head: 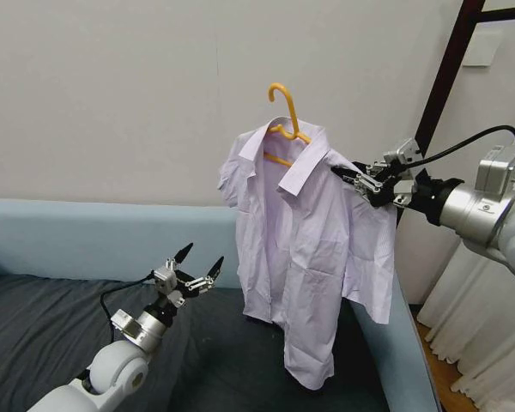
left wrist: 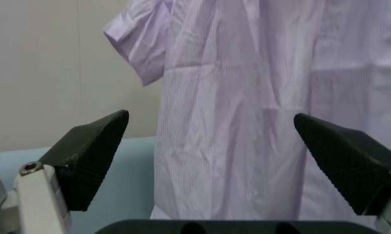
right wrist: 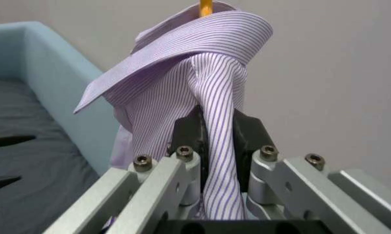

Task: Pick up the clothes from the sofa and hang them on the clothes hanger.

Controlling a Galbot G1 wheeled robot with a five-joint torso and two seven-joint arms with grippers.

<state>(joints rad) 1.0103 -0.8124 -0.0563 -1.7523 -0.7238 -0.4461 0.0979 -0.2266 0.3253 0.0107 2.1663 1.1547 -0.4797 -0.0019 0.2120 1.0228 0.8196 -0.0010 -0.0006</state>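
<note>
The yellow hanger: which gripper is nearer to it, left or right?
Right. The right gripper is shut on the shirt just beside the yellow hanger; the left gripper is open, lower down over the sofa, apart from the shirt.

The right arm reaches in high from the right, wrist roughly level, and the right gripper [head: 343, 174] is clamped on a fold of the shirt [head: 300, 249]. The left arm sits low, forearm angled upward, with the left gripper [head: 202, 258] spread wide.
</note>
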